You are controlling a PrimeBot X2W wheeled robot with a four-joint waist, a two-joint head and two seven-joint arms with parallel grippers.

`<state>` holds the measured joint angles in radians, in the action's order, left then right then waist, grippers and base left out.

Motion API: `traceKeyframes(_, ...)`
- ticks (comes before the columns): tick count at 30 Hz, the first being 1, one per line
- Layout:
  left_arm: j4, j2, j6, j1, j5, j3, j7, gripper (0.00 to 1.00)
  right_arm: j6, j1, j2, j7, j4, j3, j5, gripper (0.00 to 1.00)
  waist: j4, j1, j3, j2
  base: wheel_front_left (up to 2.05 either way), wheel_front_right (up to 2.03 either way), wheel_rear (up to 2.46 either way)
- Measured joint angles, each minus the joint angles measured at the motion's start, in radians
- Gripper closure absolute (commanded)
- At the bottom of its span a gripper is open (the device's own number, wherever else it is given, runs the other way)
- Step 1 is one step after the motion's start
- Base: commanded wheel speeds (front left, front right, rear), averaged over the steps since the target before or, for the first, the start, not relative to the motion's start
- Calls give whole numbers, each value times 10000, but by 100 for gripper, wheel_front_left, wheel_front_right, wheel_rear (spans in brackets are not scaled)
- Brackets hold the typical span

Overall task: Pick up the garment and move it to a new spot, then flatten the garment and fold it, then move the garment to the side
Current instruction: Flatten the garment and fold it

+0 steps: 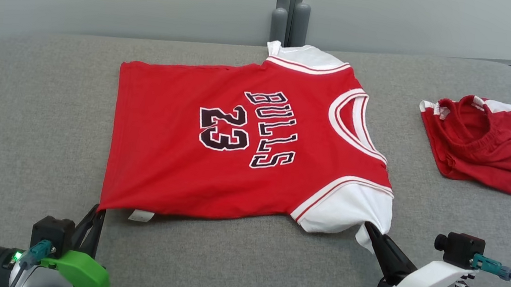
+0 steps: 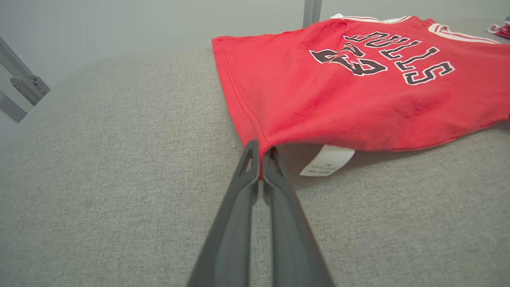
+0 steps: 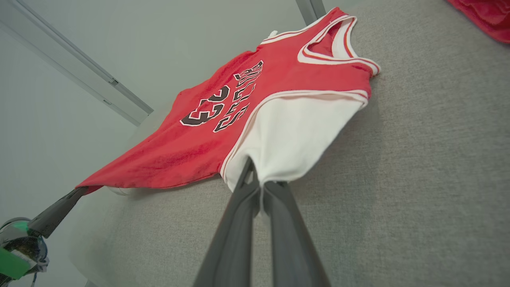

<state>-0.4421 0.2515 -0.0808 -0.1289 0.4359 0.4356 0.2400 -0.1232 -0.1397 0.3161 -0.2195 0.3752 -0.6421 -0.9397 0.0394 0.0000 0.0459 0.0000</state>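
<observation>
Red-and-white fabric basketball jersey lies flattened mid-frame on grey fabric surface; hem corner clenched by left tool, white sleeve by right tool. Folding and side placement judged outstanding.

Soft, even, bright light from above; the jersey casts only a faint shadow on the grey tabletop under its lifted hem. Both wrist views bow toward their edges, and the pincer fingers blur close to the lens.
</observation>
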Motion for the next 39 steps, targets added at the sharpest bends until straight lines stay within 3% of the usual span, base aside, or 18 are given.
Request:
traceKeyframes(11,1870,128,-180,833,-54,-740,88,100,0,780,802,-86,-1937,-130,-433,100,-266,0,-526,0,0,0,0)
traceKeyframes(16,2514,128,-255,1562,-186,-821,88,100,0,1395,1333,17,-2391,-284,-472,100,-426,0,-502,0,0,0,0)
traceKeyframes(22,3248,113,-267,2095,-364,-1041,88,100,0,2135,1534,13,-3035,-267,-665,100,-433,0,-262,0,0,0,0)
traceKeyframes(39,3647,169,-357,3636,-725,-1916,88,100,0,2930,2282,721,-4234,-782,-1001,100,-315,0,39,0,0,0,0)
